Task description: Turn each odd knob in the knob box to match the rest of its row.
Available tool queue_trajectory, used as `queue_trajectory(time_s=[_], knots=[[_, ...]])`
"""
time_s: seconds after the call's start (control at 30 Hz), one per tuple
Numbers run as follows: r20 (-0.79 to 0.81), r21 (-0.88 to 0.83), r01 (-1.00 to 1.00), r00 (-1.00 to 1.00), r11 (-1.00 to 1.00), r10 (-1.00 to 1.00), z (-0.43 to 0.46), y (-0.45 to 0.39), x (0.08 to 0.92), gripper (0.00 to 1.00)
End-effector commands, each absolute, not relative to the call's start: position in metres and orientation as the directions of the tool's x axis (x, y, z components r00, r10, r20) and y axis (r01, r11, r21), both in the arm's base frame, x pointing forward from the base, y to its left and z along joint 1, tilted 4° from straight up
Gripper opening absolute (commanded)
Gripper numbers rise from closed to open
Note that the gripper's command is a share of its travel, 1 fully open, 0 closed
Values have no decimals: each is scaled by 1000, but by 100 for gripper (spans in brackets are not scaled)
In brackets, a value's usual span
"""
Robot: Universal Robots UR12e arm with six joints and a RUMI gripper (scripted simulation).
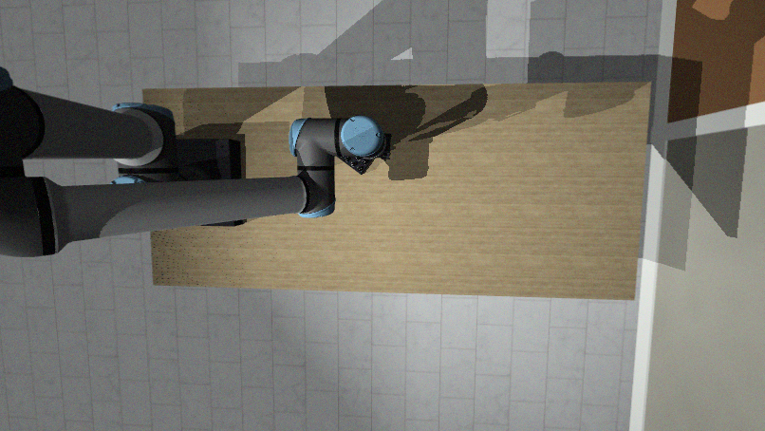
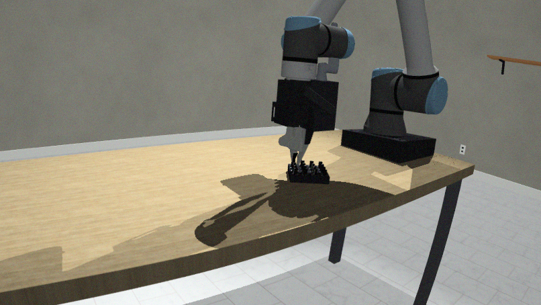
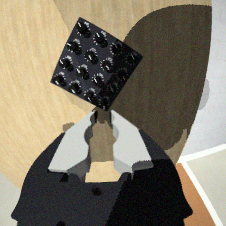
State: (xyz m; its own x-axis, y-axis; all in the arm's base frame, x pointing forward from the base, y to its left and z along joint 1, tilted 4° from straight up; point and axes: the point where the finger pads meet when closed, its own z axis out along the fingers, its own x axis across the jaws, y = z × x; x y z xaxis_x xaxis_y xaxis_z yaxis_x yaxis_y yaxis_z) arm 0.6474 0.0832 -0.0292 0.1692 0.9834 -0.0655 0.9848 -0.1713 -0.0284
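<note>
The black knob box (image 2: 308, 173) lies on the wooden table near the robot's base. In the wrist view the knob box (image 3: 96, 65) is turned like a diamond and carries a grid of small black knobs. Their marks are too small to read. My gripper (image 2: 297, 160) points straight down, with its fingertips at the tops of the knobs at the box's left corner. In the wrist view the gripper (image 3: 103, 111) stands at the near corner knob (image 3: 104, 102), its fingers nearly together with a narrow gap. I cannot tell whether they touch the knob. In the overhead view the arm's wrist (image 1: 361, 136) covers the box.
The robot's black base block (image 2: 388, 144) stands on the table behind and to the right of the box. The table's front edge (image 2: 303, 234) runs a short way in front of the box. A wall shelf (image 2: 515, 60) hangs far to the right.
</note>
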Motion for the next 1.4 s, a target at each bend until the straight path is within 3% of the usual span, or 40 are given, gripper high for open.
queue_trajectory(time_s=[0.0, 1.37], knots=[[-65, -27, 985, 169, -171, 983, -32, 83, 648, 11], [-65, -27, 985, 169, -171, 983, -37, 83, 648, 11]])
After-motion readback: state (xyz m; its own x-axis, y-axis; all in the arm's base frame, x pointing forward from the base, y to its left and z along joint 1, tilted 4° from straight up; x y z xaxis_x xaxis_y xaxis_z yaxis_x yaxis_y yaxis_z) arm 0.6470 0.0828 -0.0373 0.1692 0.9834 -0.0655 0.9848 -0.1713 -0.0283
